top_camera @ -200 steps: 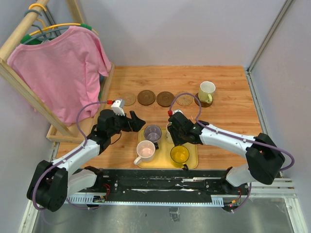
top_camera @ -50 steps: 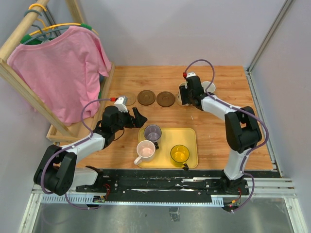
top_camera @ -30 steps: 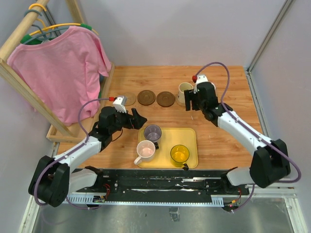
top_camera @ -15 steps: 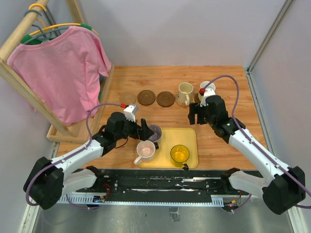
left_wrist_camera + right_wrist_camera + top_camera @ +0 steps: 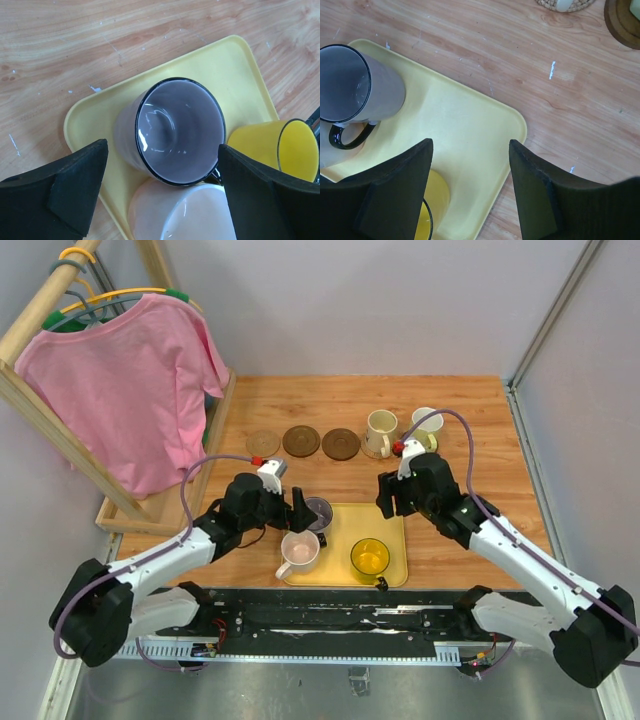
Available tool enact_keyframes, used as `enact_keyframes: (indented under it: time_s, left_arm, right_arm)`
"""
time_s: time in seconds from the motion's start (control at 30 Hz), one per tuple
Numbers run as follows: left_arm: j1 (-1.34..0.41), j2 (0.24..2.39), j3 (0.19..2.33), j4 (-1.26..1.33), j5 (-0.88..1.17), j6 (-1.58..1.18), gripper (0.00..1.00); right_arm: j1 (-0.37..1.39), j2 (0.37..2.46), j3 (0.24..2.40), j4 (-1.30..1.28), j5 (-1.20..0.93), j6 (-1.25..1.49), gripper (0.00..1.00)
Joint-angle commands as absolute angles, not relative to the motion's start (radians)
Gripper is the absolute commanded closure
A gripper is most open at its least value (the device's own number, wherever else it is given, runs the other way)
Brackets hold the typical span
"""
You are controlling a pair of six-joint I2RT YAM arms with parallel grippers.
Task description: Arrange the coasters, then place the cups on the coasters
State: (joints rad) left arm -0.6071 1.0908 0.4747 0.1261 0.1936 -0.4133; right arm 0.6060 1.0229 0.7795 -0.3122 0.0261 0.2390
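Hands gape — left hand astride purple-grey cup, perhaps untouched; right hand over tray.

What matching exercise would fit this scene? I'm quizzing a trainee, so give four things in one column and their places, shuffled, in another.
Things
1. purple cup
2. cream cup
3. yellow cup
4. pink shirt

Places
A. hanging on the wooden rack
B. on a coaster, off the tray
C. on the tray, between the left gripper's open fingers
D. at the tray's near edge

Pairs: 1-C, 2-B, 3-D, 4-A
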Motion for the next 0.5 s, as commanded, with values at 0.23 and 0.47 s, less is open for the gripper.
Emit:
enact_keyframes:
  time_s: [0.23,0.47]
  left_arm:
    - [-0.620,1.210,0.505,0.216,0.171,-0.394,0.35]
    - [-0.620,1.261,0.522,0.298,0.204,-0.347,0.43]
  right_arm:
    - [0.653,1.081,0.785,-0.302,0.028,0.242,0.37]
    - [0.669,1.114,0.785,-0.282,0.019,0.249,0.37]
